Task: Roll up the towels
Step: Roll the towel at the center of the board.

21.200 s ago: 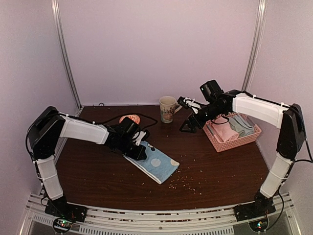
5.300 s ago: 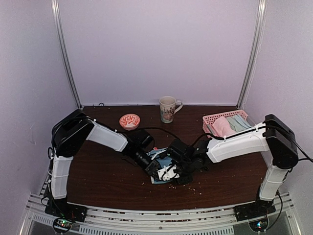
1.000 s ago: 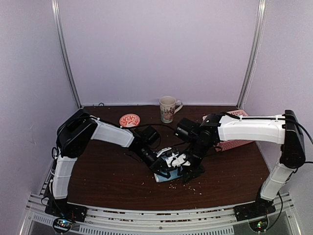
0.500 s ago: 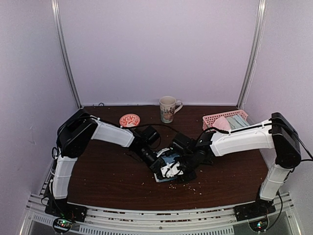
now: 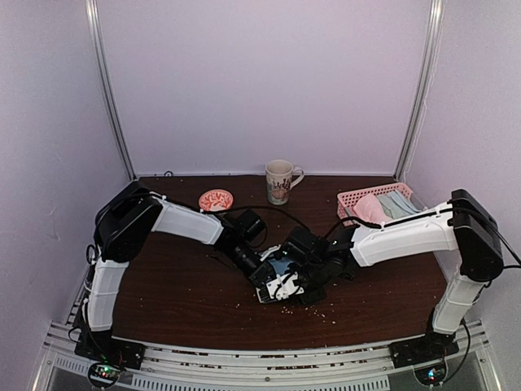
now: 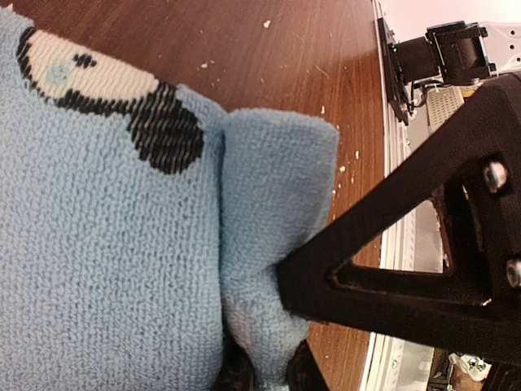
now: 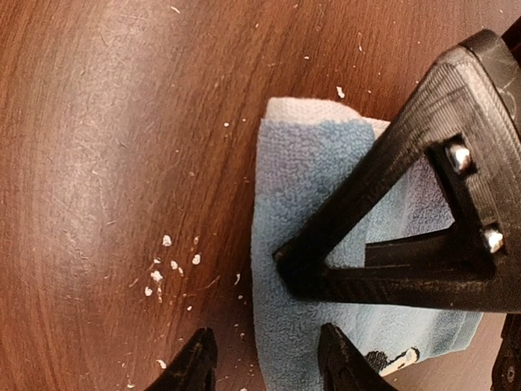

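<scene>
The light blue towel [image 5: 282, 266] with a white and black patch lies bunched up at the table's middle, between my two grippers. In the left wrist view the towel [image 6: 106, 244] fills about the left half of the frame, and my left gripper [image 6: 264, 376] is shut on a thick fold of it [image 6: 273, 204]. My right gripper [image 7: 269, 362] is open and low over the table; one fingertip is beside the towel's edge [image 7: 305, 326] and the other is over the cloth. A black triangular finger of the other gripper presses on the towel in each wrist view. From above, the left gripper [image 5: 264, 281] and right gripper [image 5: 296, 287] almost touch.
A pink lattice basket [image 5: 355, 199] at the back right holds a pale pink towel [image 5: 370, 209] and a pale green-blue one [image 5: 396, 202]. A mug [image 5: 279, 181] and a small patterned bowl [image 5: 216, 199] stand at the back. Crumbs [image 7: 167, 265] lie near the towel.
Over the last second the right arm has come down from a raised pose, and its gripper now sits at the towel's near edge. The left gripper has stayed shut on the towel.
</scene>
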You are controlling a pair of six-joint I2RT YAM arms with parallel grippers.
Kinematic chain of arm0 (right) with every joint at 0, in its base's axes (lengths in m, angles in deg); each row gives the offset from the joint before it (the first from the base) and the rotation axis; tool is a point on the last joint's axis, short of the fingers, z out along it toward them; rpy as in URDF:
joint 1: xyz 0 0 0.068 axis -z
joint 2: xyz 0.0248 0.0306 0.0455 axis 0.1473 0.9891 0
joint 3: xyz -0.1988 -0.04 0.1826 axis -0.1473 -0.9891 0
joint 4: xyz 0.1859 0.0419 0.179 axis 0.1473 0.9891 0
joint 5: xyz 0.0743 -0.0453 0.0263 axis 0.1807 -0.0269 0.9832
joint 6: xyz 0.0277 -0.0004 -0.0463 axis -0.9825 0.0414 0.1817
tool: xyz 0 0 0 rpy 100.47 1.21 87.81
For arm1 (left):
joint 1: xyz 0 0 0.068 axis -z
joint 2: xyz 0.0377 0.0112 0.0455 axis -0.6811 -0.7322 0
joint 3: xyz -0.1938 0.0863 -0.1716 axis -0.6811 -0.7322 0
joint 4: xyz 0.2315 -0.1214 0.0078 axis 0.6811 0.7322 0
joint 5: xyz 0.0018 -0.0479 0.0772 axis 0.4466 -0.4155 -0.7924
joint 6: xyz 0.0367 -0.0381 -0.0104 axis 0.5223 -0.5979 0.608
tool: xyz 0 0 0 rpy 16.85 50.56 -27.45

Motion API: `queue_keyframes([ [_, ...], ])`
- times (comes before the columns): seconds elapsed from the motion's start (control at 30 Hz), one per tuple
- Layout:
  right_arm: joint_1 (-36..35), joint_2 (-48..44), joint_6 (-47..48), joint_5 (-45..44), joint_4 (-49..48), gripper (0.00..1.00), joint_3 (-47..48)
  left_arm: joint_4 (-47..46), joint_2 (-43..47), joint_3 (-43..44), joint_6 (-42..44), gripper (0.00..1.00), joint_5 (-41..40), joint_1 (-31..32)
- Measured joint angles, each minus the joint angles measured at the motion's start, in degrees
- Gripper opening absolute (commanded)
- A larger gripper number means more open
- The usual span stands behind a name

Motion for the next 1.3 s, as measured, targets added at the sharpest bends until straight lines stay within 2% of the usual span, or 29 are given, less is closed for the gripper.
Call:
queue_keyframes([
  [0.33, -0.2, 1.8, 0.2, -2.2, -1.9, 0.43, 0.2, -0.2, 0.0, -0.4, 0.0, 0.05, 0.1, 0.0],
  [0.43, -0.4, 2.3, 0.4, -3.9, -4.0, 0.42, -0.5, -0.2, 0.0, -0.5, -0.1, 0.09, 0.2, -0.2],
  [0.6, -0.9, 2.7, 1.5, -7.1, -8.1, 0.26, -2.1, -0.2, 0.0, -0.6, 0.2, 0.23, 0.5, -0.3],
  [0.73, -1.0, 3.8, 2.1, -8.7, -10.3, 0.16, -2.0, 0.3, 1.3, -0.9, 1.0, 0.28, -0.1, -0.8],
  [0.9, -1.0, 5.4, 2.5, -8.5, -11.0, 0.11, -0.3, 0.8, 5.8, -4.4, 1.0, 0.32, -5.0, -2.3],
  [1.1, 1.2, 6.8, 2.3, -2.7, -3.9, 0.1, 4.6, -1.5, 16.6, -13.0, -2.2, 0.36, -11.6, -5.1],
  [1.3, 5.0, 11.6, 2.3, 9.6, 11.7, 0.11, 15.3, -8.5, 30.3, -23.0, -5.8, 0.35, -21.9, -6.1],
])
